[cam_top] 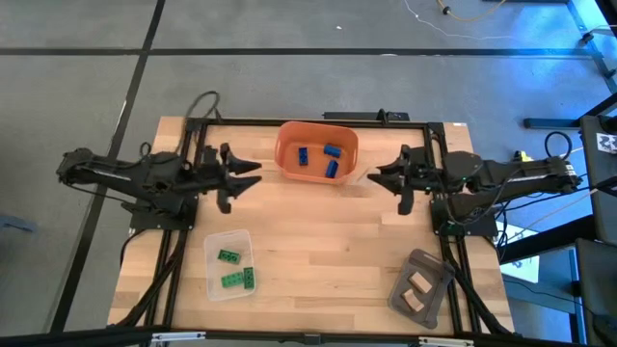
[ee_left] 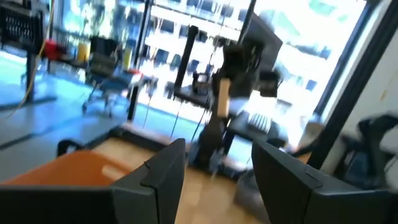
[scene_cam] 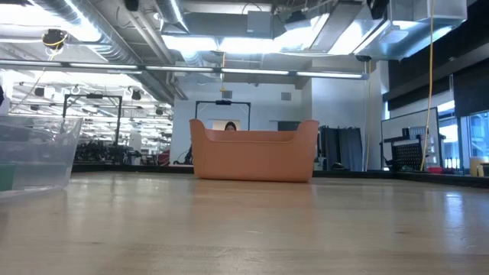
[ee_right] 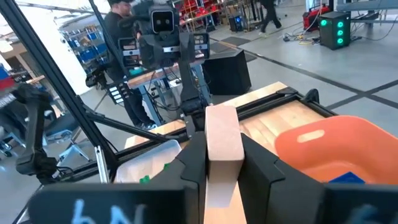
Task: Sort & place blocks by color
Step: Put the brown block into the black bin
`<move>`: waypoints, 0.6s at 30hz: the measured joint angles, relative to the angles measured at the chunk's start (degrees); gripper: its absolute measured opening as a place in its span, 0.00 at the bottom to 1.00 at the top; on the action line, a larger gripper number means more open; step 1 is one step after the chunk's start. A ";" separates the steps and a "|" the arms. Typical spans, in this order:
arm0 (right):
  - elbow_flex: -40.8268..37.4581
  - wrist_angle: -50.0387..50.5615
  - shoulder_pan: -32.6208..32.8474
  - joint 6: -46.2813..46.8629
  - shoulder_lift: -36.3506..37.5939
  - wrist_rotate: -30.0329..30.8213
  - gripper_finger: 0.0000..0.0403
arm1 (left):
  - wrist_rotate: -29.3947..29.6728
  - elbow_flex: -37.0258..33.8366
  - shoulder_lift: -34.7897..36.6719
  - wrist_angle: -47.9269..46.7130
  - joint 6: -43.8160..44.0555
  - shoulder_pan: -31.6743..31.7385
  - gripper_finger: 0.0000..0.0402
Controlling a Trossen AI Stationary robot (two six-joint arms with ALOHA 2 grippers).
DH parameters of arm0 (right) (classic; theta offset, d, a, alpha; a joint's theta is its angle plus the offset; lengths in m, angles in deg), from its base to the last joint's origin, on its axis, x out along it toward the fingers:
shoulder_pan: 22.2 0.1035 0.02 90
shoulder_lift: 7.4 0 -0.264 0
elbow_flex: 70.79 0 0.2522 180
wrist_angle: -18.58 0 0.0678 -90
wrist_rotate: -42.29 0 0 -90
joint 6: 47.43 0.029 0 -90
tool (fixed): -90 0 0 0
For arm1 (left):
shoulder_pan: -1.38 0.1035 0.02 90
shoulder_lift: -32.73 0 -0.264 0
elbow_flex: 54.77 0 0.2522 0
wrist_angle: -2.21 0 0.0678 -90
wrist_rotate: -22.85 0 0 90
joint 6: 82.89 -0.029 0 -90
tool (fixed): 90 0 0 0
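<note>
The right gripper (ee_right: 222,163), raised beside the orange bin (cam_top: 289,154), pinches a tan block (ee_right: 222,149) between its fingers. The left gripper (cam_top: 253,175), on the bin's other side, is spread open and empty. Three blue blocks (cam_top: 331,160) lie in the bin, three green blocks (cam_top: 232,268) in the clear tray (cam_top: 214,241), two tan blocks (cam_top: 415,292) in the grey tray (cam_top: 431,266).

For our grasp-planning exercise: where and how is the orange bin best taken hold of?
Come down from above and pinch the orange bin by its rim, one finger inside, one outside. It is open-topped, thin-walled and looks too wide to span.
</note>
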State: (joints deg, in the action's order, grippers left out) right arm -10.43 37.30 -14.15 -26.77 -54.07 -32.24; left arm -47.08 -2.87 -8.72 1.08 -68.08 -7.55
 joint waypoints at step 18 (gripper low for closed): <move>0.01 -6.15 1.18 4.94 -2.28 -3.02 0.14 | 3.52 -3.33 3.97 6.04 -0.40 -0.74 0.44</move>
State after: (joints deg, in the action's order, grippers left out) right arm -10.42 31.15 -12.97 -21.83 -56.35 -35.26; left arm -43.56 -6.21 -4.75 7.13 -68.47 -8.29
